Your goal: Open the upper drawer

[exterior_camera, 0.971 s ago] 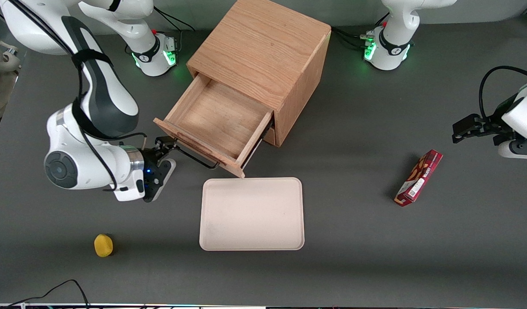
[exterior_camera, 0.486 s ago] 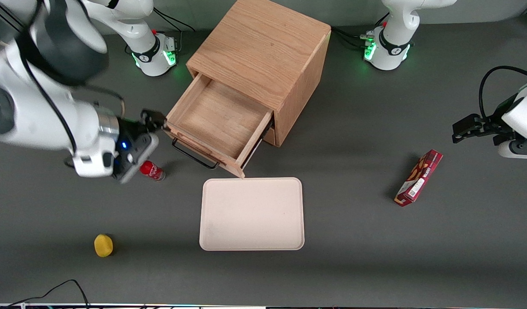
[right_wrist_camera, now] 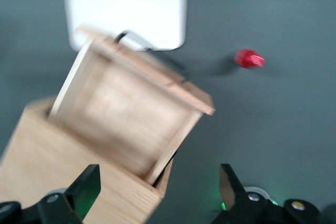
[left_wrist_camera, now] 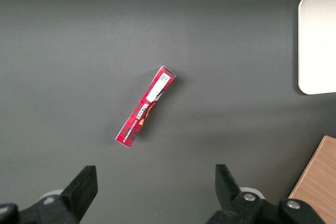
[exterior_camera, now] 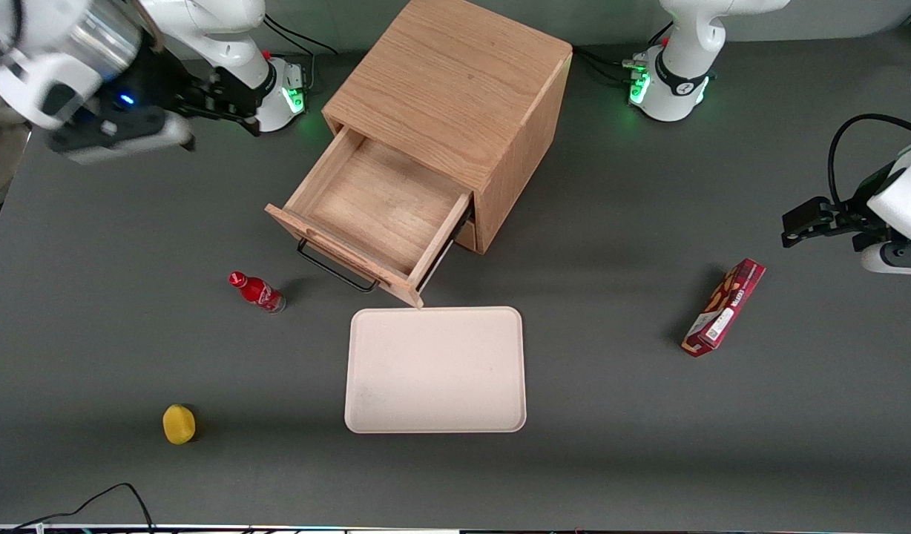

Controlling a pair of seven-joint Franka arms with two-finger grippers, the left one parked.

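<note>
**Drawer out, arm lifted clear**

The light oak upper drawer (exterior_camera: 374, 215) with its black metal bar handle (exterior_camera: 335, 268) stands pulled well out of the oak box cabinet (exterior_camera: 455, 96), its shallow tray bare. The gripper (exterior_camera: 237, 111) hangs high near the working arm's base, well apart from the handle, fingers spread and grasping nothing. I judge the opening done; only parking the arm remains.
</note>
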